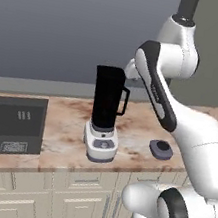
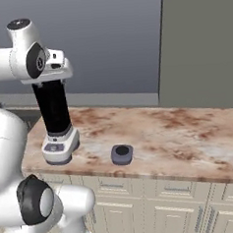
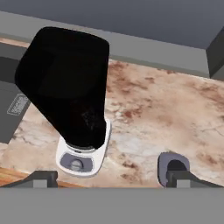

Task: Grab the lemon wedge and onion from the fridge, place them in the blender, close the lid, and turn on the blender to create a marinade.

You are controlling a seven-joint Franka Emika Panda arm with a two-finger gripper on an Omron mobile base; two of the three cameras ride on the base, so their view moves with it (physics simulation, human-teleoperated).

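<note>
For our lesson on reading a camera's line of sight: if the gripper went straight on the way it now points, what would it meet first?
Probably the counter just right of the blender. The open gripper looks down there, with the lid off to one side. Depth is unclear, so it might graze the jug's rim.

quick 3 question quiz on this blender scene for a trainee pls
1. True or false: the lid sits on top of the blender.
2. The lid lies on the: A) counter B) floor C) blender base.
3. Fill in: the gripper, above the blender, has its jaws ____.

Key: 1 false; 2 A; 3 open.
</note>
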